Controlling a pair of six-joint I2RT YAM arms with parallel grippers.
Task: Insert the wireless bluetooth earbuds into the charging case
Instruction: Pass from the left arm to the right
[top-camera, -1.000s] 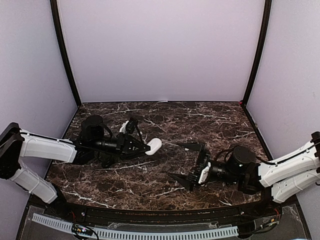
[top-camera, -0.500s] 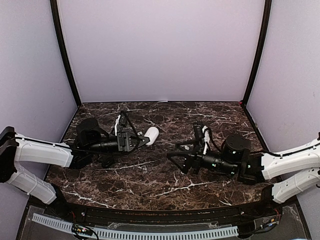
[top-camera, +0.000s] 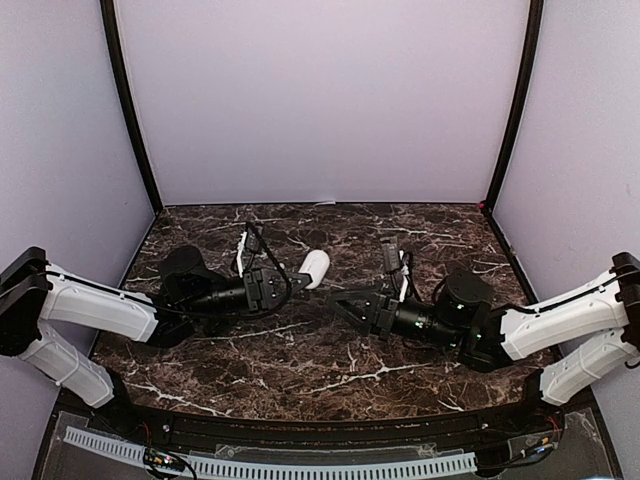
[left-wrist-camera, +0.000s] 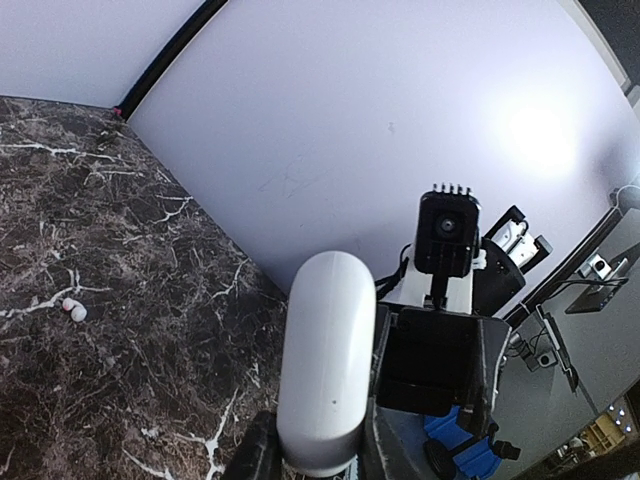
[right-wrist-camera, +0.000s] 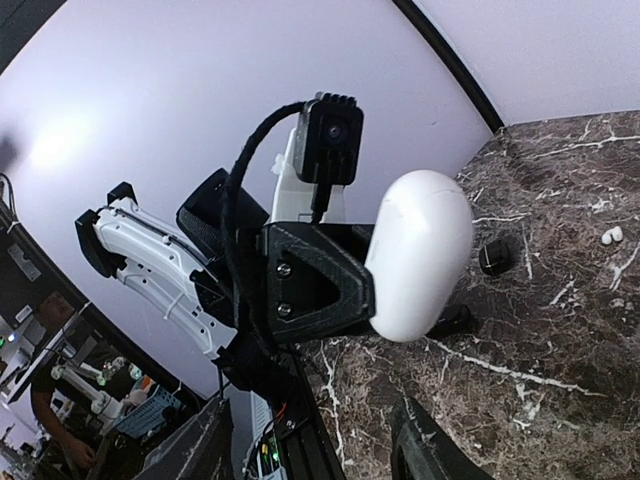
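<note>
A closed white oval charging case (top-camera: 314, 267) is held off the marble table (top-camera: 300, 360), and my left gripper (top-camera: 296, 274) is shut on its lower end. In the left wrist view the case (left-wrist-camera: 325, 350) stands up between the fingers (left-wrist-camera: 255, 455). My right gripper (top-camera: 346, 305) points at the case from the right, a short way off, open with nothing between its fingers (right-wrist-camera: 430, 445). From the right wrist the case (right-wrist-camera: 420, 255) shows ahead. Two white earbuds (left-wrist-camera: 72, 309) lie together on the table, also in the right wrist view (right-wrist-camera: 608, 235). A small black block (right-wrist-camera: 494, 256) lies behind the case.
Pale walls with black corner posts (top-camera: 130, 120) enclose the table at the back and sides. A second small dark thing (right-wrist-camera: 455, 318) lies on the marble under the held case. Both arms stretch low over the table's middle, tips facing each other.
My right gripper has swung left and back toward the case, and its jaws have narrowed. The left gripper has carried the case slightly back and right.
</note>
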